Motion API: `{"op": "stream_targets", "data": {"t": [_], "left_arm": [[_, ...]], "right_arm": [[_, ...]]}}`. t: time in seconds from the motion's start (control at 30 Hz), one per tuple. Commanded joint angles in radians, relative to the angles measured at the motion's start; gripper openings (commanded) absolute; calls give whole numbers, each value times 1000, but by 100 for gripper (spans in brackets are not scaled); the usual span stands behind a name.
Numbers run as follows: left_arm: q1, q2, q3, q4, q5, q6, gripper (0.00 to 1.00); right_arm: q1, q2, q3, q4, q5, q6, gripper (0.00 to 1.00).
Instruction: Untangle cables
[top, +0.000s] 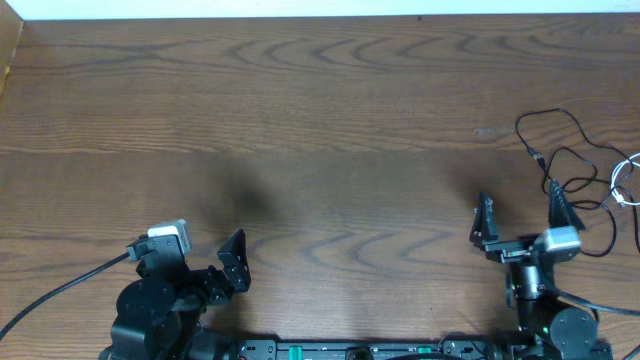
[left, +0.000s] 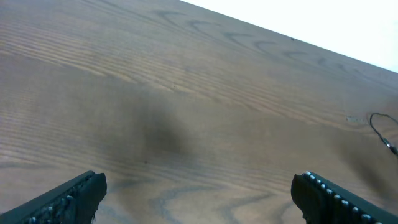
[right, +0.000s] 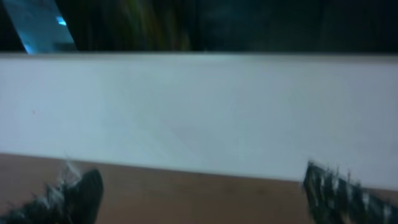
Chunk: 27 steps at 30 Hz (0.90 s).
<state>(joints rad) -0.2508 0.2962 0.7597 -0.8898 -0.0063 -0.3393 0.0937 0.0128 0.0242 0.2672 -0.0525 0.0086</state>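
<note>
Overhead alone shows white cable (top: 622, 186) beside black cable (top: 538, 156), right edge of tabletop (top: 320, 120), left pincer (top: 200, 250) and right pincer (top: 523, 216) wide apart, empty.

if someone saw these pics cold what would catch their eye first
The loose snarl of a black cable and a white cable at the right edge of the table stands out against the wide brown wood. Next come the two arms at the near edge: the left gripper and right gripper both gape open, holding nothing, the right one close beside the black loops.
</note>
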Motion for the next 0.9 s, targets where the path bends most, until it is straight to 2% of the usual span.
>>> {"op": "stream_targets", "data": {"t": [0.0, 0.13, 0.27, 0.87], "left_arm": [[-2, -4, -2, 2, -13, 16, 100], [-2, -4, -2, 1, -13, 16, 100], [-2, -4, -2, 2, -13, 17, 100], [-2, -4, -2, 1, -13, 16, 100]], "right_arm": [[-1, -8, -19, 0, -6, -25, 99], [-1, -8, -19, -119, -7, -25, 99], [-1, -8, -19, -350, -7, -24, 99], [-1, 3, -18, -340, 1, -25, 99]]}}
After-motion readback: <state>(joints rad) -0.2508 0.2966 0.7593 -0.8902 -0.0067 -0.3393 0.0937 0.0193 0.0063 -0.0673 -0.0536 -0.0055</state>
